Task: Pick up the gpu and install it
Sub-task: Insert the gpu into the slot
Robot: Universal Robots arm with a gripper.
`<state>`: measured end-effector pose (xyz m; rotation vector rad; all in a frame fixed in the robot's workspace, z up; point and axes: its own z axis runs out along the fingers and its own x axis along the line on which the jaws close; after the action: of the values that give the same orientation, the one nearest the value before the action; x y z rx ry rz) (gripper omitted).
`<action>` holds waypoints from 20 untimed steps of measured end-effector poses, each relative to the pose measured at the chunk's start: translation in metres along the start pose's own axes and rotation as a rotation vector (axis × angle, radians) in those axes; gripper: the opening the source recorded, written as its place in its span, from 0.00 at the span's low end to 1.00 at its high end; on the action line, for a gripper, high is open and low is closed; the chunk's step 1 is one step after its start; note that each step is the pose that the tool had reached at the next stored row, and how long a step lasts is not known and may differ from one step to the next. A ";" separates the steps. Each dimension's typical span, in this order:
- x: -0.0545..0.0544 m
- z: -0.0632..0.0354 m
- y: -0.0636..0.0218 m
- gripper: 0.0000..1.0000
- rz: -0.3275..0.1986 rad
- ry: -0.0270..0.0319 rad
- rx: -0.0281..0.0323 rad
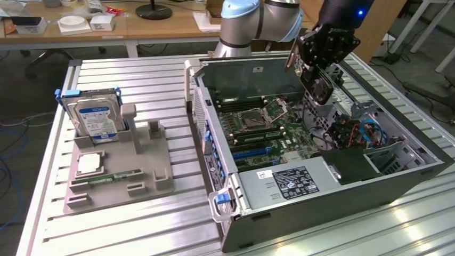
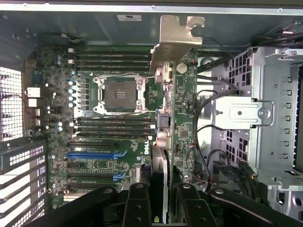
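My gripper (image 1: 320, 66) is up over the far right part of the open PC case (image 1: 206, 106). Its fingers are clamped on the gpu (image 1: 318, 89), which hangs on edge, clear of the mobo (image 1: 284, 133) below.

Exterior view: the card's dark face w/ a round fan. Grey parts tray (image 1: 142, 176) sits on the slatted table (image 1: 142, 74) at the exterior view's left, well apart from the case. In the tray a hard drive (image 1: 96, 118) w/ blue-white label stands upright at the far end. A CPU chip (image 1: 91, 164) and a slim green memory stick (image 1: 106, 177) lie flat at the near end. PSU (image 1: 299, 181) is in the case's near corner.

Wrist view, looking straight down: the gpu edge-on, pinched between my two black fingers (image 2: 137, 203), its silver bracket (image 2: 176, 35) at the end away from me. Under it are the empty CPU socket (image 2: 118, 93), RAM slots (image 2: 113, 56) on both sides of the socket, and the blue PCIe slot (image 2: 92, 154) among black ones. Drive cage (image 2: 265, 109) and loose cables (image 2: 203, 123) sit on the card's other side from the socket.

Hard to tell:
- The card's connector edge is covered by my fingers in the wrist view.
- In the exterior view the gripper body blocks the card's top, and the case wall cuts off part of the slots.
- Can't tell which slot the card lines up w/.
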<state>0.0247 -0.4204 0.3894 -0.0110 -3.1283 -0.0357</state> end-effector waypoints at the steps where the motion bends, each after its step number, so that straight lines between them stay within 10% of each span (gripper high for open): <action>1: 0.000 0.0000 0.0000 0.27 -0.001 0.0000 0.0000; 20: 0.000 0.0001 0.0000 0.27 -0.257 0.0058 0.0034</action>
<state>0.0247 -0.4204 0.3893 0.3893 -3.1012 -0.0327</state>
